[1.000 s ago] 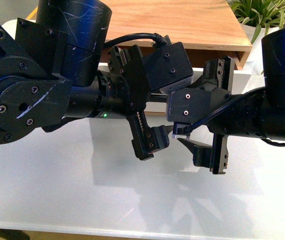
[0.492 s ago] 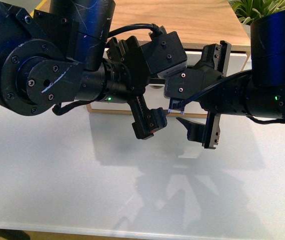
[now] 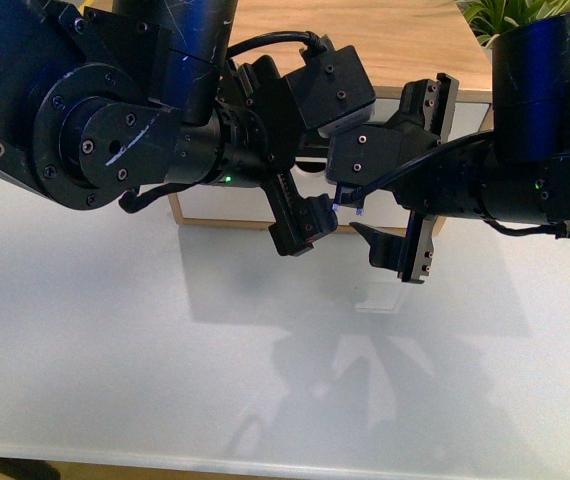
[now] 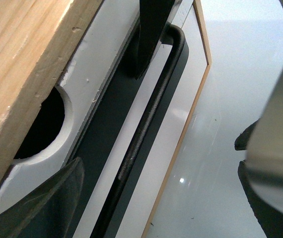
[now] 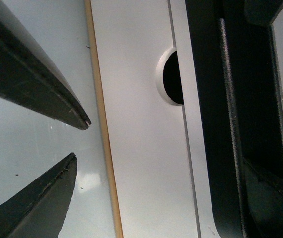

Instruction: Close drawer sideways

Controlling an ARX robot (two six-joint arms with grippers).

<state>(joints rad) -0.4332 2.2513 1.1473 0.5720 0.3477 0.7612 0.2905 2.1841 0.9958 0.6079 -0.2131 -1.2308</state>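
Both hands up against drawer (image 3: 227, 207) front, fingers spread wide, nothing held: left hand (image 3: 283, 158), right hand (image 3: 425, 180). Drawer at desk (image 3: 115, 330) far edge, looks nearly shut.
Left wrist: black bar handle (image 4: 149, 124), finger tip over panel, half-round notch (image 4: 39, 126) beside wood top.
Right wrist: fingers apart, panel close.
Next, likely: short final push, then check flush.
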